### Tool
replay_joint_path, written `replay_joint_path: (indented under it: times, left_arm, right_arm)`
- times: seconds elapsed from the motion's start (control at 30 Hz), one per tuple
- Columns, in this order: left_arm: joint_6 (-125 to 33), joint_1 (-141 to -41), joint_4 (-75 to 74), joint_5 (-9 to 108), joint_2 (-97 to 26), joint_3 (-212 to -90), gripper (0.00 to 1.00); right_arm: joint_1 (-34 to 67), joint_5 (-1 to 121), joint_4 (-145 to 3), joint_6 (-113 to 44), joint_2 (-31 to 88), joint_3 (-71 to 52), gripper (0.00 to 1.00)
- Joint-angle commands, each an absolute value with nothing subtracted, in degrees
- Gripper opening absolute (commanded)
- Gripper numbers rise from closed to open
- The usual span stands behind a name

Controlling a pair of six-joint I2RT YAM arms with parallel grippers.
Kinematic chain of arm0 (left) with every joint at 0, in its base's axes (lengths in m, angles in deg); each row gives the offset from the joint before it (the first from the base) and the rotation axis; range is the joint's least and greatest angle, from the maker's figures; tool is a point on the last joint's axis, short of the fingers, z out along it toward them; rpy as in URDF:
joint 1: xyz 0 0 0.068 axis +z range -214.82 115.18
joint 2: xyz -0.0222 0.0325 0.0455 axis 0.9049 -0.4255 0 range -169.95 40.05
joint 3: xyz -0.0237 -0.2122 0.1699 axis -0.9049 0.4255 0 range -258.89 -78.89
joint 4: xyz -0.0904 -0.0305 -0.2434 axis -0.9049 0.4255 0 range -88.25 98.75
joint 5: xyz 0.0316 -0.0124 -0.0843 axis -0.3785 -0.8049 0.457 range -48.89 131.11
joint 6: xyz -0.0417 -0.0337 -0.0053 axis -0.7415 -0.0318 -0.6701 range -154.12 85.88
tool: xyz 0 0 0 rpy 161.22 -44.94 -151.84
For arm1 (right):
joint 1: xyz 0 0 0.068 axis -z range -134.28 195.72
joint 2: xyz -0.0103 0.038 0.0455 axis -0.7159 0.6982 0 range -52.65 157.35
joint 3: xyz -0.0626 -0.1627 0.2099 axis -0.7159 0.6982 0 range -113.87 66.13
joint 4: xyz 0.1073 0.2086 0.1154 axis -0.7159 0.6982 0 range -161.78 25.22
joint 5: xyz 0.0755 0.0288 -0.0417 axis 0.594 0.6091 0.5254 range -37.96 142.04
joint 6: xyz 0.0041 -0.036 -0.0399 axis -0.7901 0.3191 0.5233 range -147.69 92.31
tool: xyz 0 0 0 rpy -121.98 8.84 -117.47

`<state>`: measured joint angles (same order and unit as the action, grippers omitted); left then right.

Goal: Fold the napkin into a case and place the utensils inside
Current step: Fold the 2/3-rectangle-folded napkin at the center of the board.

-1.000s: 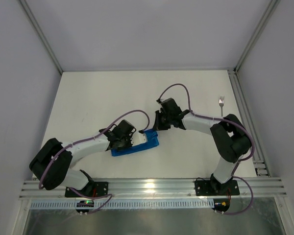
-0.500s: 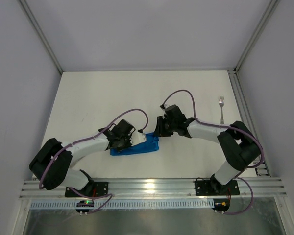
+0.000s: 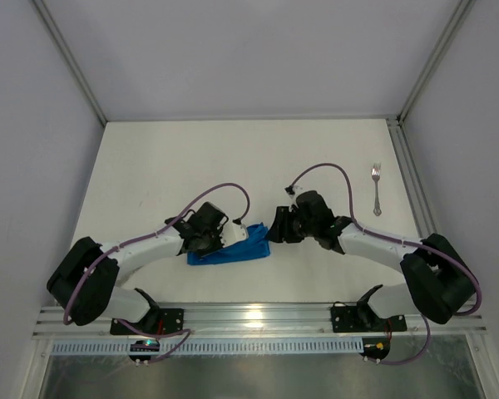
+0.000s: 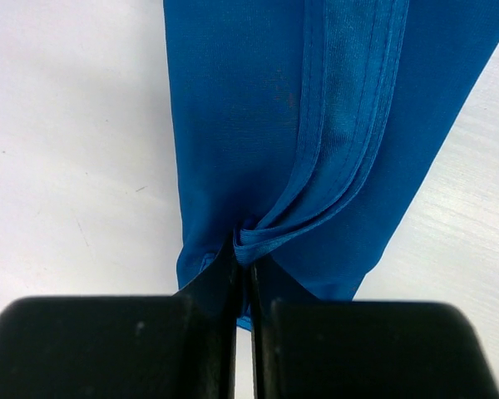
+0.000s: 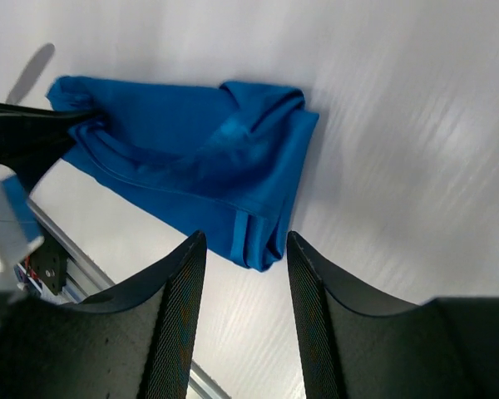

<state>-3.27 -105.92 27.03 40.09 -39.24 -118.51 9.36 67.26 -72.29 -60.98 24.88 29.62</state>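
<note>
One stage looks largely done and one has not begun. The napkin (image 3: 230, 249) lies as a narrow, layered blue strip on the table (image 3: 166, 166), about midway between the left and right edges and closer to the near edge than the far one. Its right end is bunched and rumpled rather than flat, so I judge the folding close to finished but not tidy enough to count as a clean pouch.

The left gripper (image 4: 243, 268) has its jaws pressed together on a hemmed fold at the strip's left end, pinching the layered edge. The right gripper (image 5: 247, 249) hangs just beside the strip's right end with its fingers apart and nothing between them; it touches no cloth that I can see.

The fork (image 3: 376, 189) lies by itself near the table's right edge, well apart from the napkin and from both grippers. The knife shows only in part, past the napkin's left end. Nothing appears to be tucked inside the cloth, so what is left is squaring the pouch and loading the utensils.
</note>
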Motion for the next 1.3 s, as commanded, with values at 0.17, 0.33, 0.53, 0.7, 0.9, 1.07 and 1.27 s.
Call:
replay_joint_path:
  times: [0.17,0.33,0.53,0.7,0.9,1.07,1.27]
  left_arm:
    - [-4.9,-105.6,27.4,43.0,-37.2,-118.4,0.0]
    - [-5.1,-105.5,27.4,43.3,-37.1,-118.1,0.0]
    - [-5.5,-105.2,27.2,44.3,-36.8,-117.8,0.0]
    - [-4.6,-105.2,27.5,45.7,-35.1,-118.2,0.0]
    - [-2.9,-105.2,26.4,44.5,-34.9,-120.0,0.0]
    - [-1.2,-105.2,27.0,43.9,-34.1,-119.9,0.0]
    - [2.9,-106.6,27.3,43.5,-33.3,-118.4,0.0]
  right_arm:
    - [6.2,69.9,-81.3,-64.9,32.0,32.8,0.48]
    - [6.1,68.7,-82.8,-66.4,33.7,35.0,0.4]
    - [6.2,67.7,-83.5,-66.8,34.8,36.3,0.19]
    - [6.2,67.2,-84.9,-68.9,37.3,33.9,0.06]
    - [7.7,67.5,-86.1,-72.1,40.5,31.2,0.04]
    - [10.0,67.4,-86.2,-72.3,42.4,29.1,0.04]
    - [12.2,70.3,-84.5,-70.8,48.1,24.9,0.04]
